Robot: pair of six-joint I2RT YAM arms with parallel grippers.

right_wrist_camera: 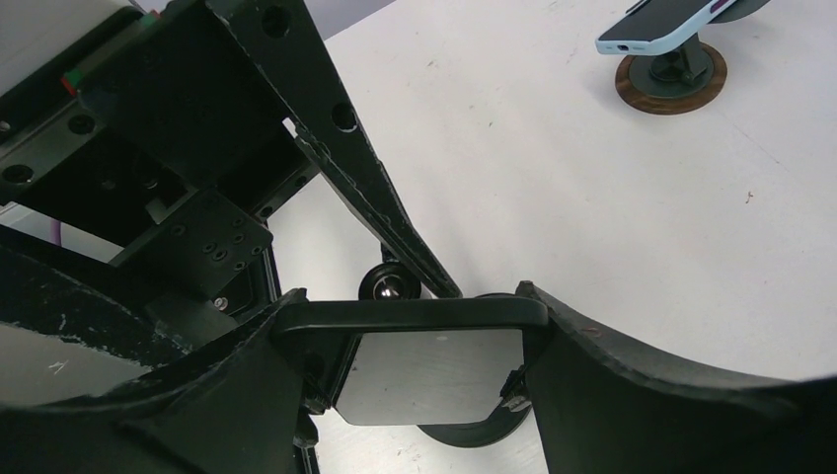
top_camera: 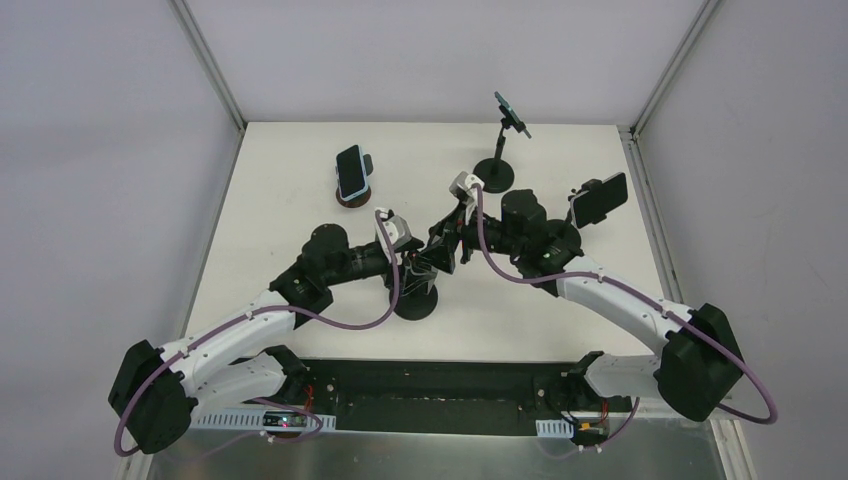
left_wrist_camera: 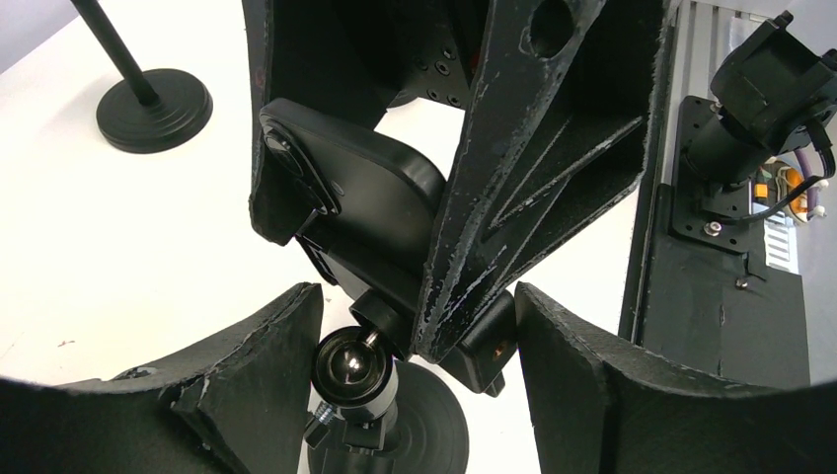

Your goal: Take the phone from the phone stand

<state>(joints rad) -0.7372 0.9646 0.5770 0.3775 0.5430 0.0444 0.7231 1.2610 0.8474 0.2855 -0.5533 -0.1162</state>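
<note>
Right gripper: our 2 fingers clamp the black phone by its edges, holding it between them.
Left gripper: fingers spread partway around the phone stand; whether they touch its neck, we cannot tell.
Step advice: we judge a straight lift out of the cradle works best while the left steadies the stand.
Surfaces: glossy phone slab, chrome ball joint, round matte base.
Beyond the fingers: white table.
</note>
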